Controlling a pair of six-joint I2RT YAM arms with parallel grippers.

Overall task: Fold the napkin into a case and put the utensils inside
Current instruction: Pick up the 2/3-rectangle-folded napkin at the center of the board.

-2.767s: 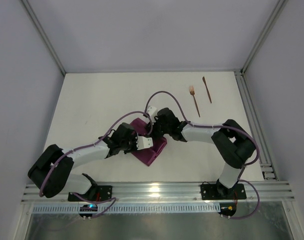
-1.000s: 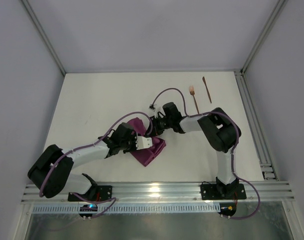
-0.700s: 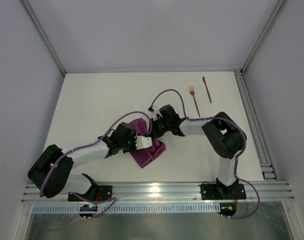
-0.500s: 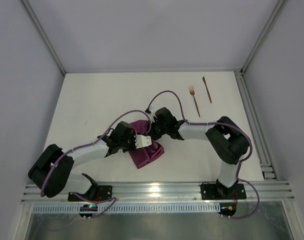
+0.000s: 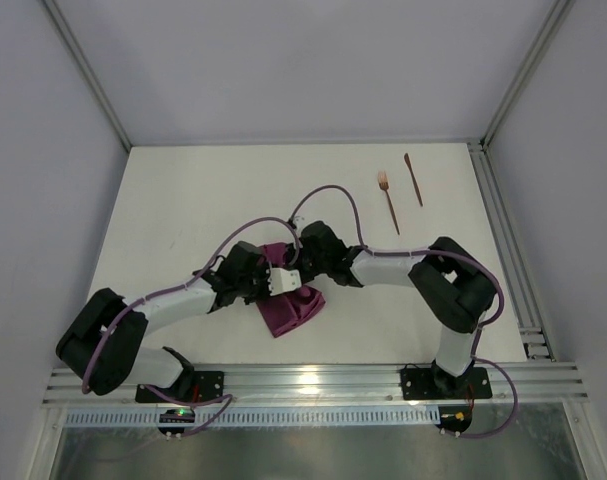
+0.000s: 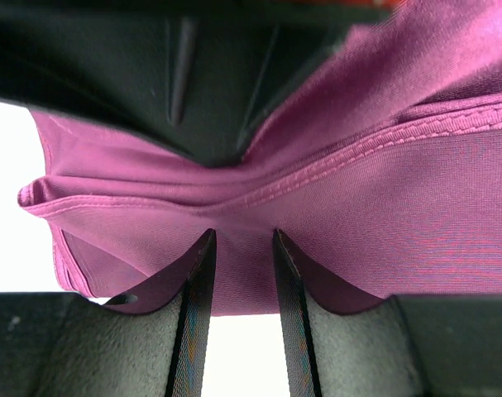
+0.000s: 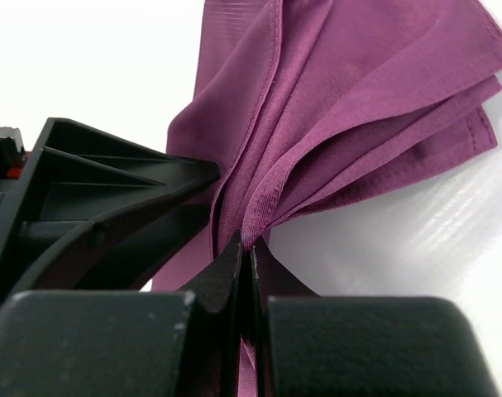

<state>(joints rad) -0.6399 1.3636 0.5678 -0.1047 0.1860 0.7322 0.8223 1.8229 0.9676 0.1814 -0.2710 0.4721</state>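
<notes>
- The right gripper [image 7: 244,248] is pinched tight on a bunched edge of the napkin [image 7: 350,107].
- The left gripper [image 6: 241,248], part spread, rests at the cloth's folds.
- The napkin lies mid-desk [image 5: 183,200], well nearer than the utensils [image 5: 399,190].
- Folding is underway; the next move likely calls for drawing the pinched layer across without dragging the pile.

White arm links [image 5: 173,308], black joints [image 5: 461,290], purple cables [image 5: 328,192].

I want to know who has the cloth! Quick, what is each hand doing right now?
Left hand: resting at the napkin, fingers partly apart.
Right hand: shut tight on the napkin's pleated edge.
</notes>
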